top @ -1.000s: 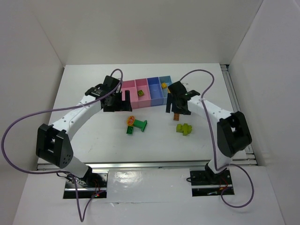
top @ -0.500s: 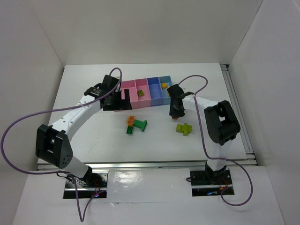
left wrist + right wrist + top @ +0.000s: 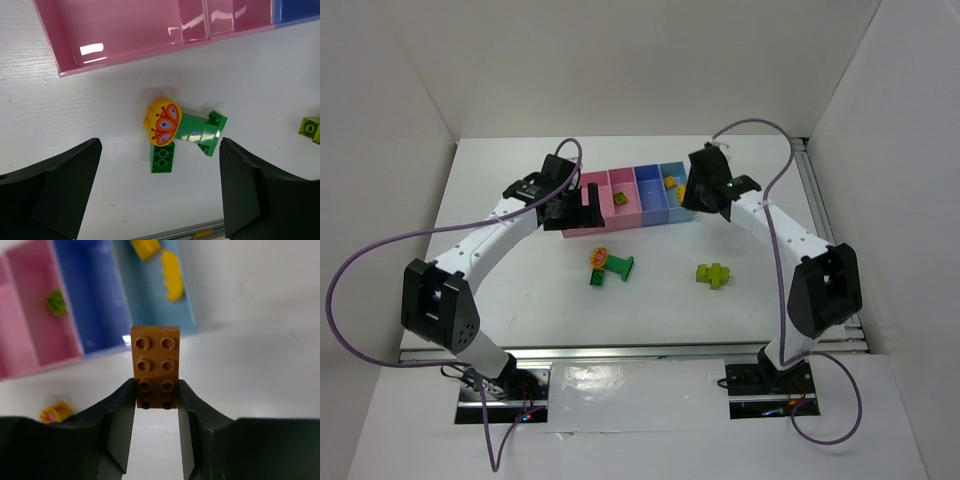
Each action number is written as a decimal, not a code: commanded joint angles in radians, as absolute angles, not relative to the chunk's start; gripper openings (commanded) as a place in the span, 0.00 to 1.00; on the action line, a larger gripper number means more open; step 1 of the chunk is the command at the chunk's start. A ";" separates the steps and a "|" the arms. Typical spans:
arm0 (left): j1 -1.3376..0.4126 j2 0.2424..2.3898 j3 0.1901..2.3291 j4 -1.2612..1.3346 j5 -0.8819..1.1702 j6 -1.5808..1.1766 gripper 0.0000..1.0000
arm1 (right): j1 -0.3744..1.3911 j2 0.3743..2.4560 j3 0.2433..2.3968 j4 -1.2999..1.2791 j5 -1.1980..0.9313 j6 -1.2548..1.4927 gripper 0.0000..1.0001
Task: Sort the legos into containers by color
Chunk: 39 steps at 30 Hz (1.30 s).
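My right gripper [image 3: 156, 390] is shut on an orange-brown brick [image 3: 155, 357], held above the table just in front of the light blue bin [image 3: 145, 295]. From the top view this gripper [image 3: 705, 190] hangs at the right end of the containers [image 3: 650, 196]. Two yellow pieces [image 3: 171, 267] lie in the light blue bin. A lime green piece [image 3: 56, 302] lies in the narrow pink bin [image 3: 30, 335]. The blue-purple bin [image 3: 92, 305] shows nothing inside. My left gripper [image 3: 160, 195] stands open, high over a yellow butterfly piece [image 3: 162, 120] and two dark green bricks [image 3: 202, 132], in front of the wide pink bin [image 3: 47, 35].
A lime green brick cluster [image 3: 713, 273] sits on the table at the right front, also at the left wrist view's right edge [image 3: 311, 129]. The dark green and yellow group [image 3: 607, 264] lies mid-table. White walls enclose the table; a metal rail [image 3: 620, 348] runs along its near edge.
My right gripper has shut on the orange-brown brick, lifted it off the table and carried it back toward the light blue bin. The left arm has barely moved.
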<state>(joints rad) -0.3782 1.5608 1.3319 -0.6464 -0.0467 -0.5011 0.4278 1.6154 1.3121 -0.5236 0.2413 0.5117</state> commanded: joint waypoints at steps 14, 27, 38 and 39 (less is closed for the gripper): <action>-0.377 1.578 1.473 -0.698 -0.032 -0.528 0.98 | 0.446 2.166 1.988 -0.578 0.061 0.374 0.32; -0.377 1.588 1.460 -0.698 -0.049 -0.518 0.98 | 0.456 1.854 1.715 -0.529 0.181 0.365 0.53; -0.419 1.578 1.241 -0.698 0.012 -0.508 0.71 | 0.508 1.628 1.284 -0.523 0.106 0.363 0.65; -0.431 1.578 1.220 -0.698 0.012 -0.508 0.72 | 0.508 1.614 1.275 -0.523 0.106 0.376 0.66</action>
